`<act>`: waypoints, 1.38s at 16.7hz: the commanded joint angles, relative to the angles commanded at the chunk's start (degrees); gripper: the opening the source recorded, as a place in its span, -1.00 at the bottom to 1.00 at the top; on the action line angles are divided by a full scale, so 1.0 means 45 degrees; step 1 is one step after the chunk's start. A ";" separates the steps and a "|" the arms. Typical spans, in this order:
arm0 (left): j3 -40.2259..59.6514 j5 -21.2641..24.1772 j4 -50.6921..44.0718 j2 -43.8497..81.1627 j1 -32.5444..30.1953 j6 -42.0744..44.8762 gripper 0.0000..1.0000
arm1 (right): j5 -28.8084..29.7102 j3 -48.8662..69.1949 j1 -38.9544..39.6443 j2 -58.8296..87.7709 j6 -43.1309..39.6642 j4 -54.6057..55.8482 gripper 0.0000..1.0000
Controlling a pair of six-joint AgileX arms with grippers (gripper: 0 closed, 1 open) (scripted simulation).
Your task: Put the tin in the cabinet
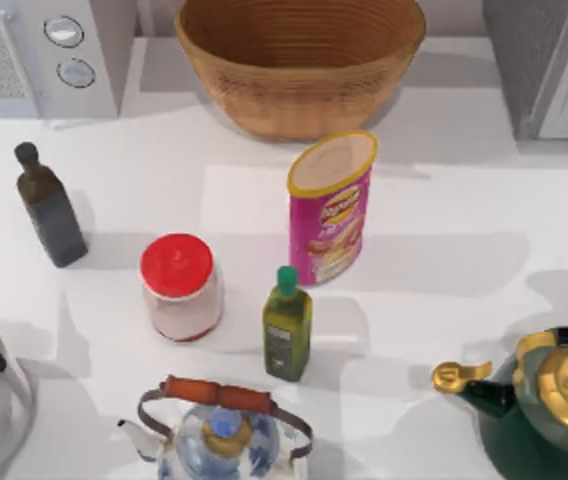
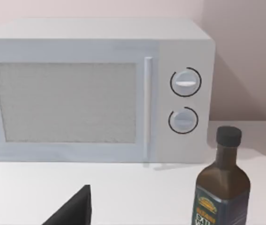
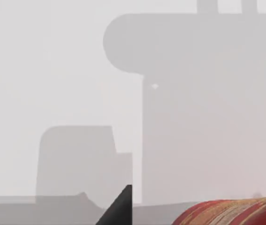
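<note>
on our white table [image 1: 464, 200] the tin [image 1: 331, 208] stands upright near the middle, with the wicker basket [image 1: 299, 60] beyond it. the cabinet [image 1: 549, 65] sits far right, the microwave [image 1: 39, 55] far left. our grippers' state we cannot tell.

tin [image 1: 331, 208]: glossy printed wrap, matt beige lid, yellow rim
basket [image 1: 300, 62]: woven wicker, coarse ribbed weave, behind the tin
cabinet [image 1: 544, 62]: dark speckled side, stone-like; pale smooth front
microwave [image 2: 95, 89]: matt white casing, fine mesh door panel
jar [image 1: 180, 288]: clear glass look, smooth red cap, left of the tin
green teapot [image 1: 549, 402]: glossy glaze, polished gold-coloured lid and spout
table [image 1: 444, 300]: smooth white, slight sheen
</note>
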 joint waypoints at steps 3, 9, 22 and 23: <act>0.0000 0.0000 0.0000 0.0000 0.0000 0.0000 1.00 | 0.0000 0.0000 0.0000 0.0000 0.0000 0.0000 -0.36; 0.0000 0.0000 0.0000 0.0000 0.0000 0.0000 1.00 | 0.0000 0.0000 0.0000 0.0000 0.0000 0.0000 -1.00; 0.0000 0.0000 0.0000 0.0000 0.0000 0.0000 1.00 | 0.0011 0.1222 -0.0170 -0.0471 0.0105 -0.2182 -1.00; 0.0000 0.0000 0.0000 0.0000 0.0000 0.0000 1.00 | -0.0018 0.1622 -0.0196 -0.0682 0.0123 -0.2977 -1.00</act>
